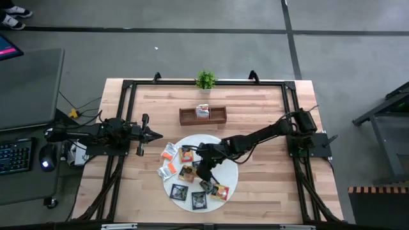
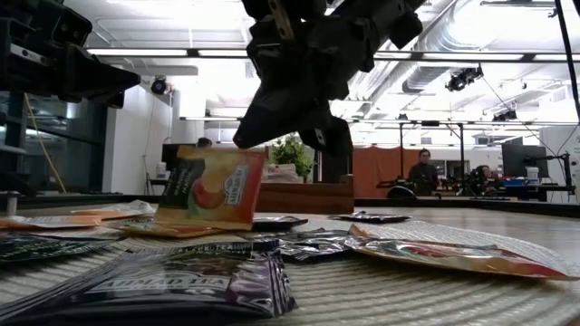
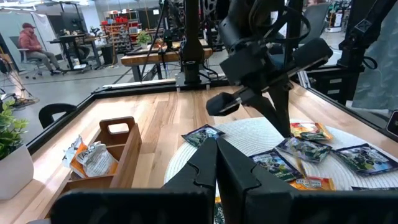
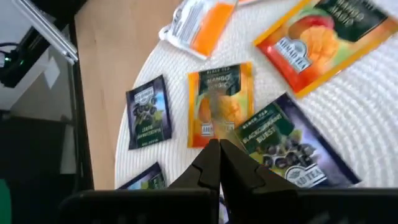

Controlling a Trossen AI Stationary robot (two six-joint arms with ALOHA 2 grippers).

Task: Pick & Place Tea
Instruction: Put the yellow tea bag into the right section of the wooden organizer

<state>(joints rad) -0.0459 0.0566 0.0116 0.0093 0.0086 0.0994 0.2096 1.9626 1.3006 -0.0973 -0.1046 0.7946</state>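
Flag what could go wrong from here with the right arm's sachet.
The right gripper has its jaws shut, seemingly on the top edge alone of the orange sachet, so it may slip out on the lift. The black sachet lies close beside it on the mat and could get dragged along.

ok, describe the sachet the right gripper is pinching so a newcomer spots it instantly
Find the round white mat in the middle of the table. The right gripper hangs over it, jaws shut on an orange mango sachet. It is the only sachet tilted up on edge; the others lie flat.
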